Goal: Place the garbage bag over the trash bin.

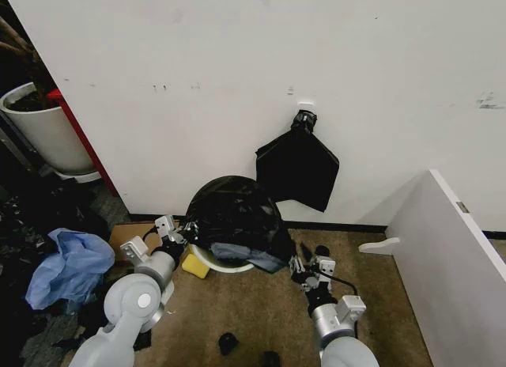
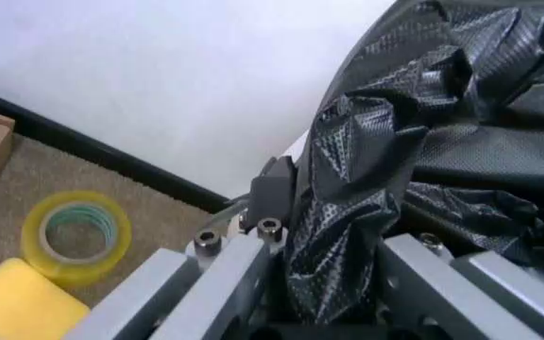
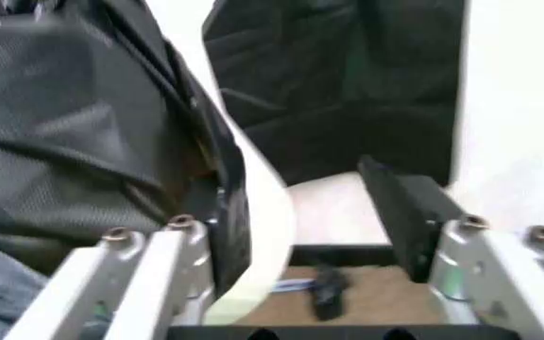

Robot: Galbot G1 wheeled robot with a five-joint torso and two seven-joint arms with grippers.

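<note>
The thin, glossy black plastic garbage bag (image 1: 236, 211) is draped over the round white plastic trash bin (image 1: 225, 263) on the brown carpet by the white wall. A bunched fold of it is clamped in the left tool (image 2: 333, 283). The right tool (image 3: 296, 234) is held open beside the bin.

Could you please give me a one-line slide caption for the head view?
Both grippers, left and right, flank the white bin draped in a black garbage bag by the wall.
</note>
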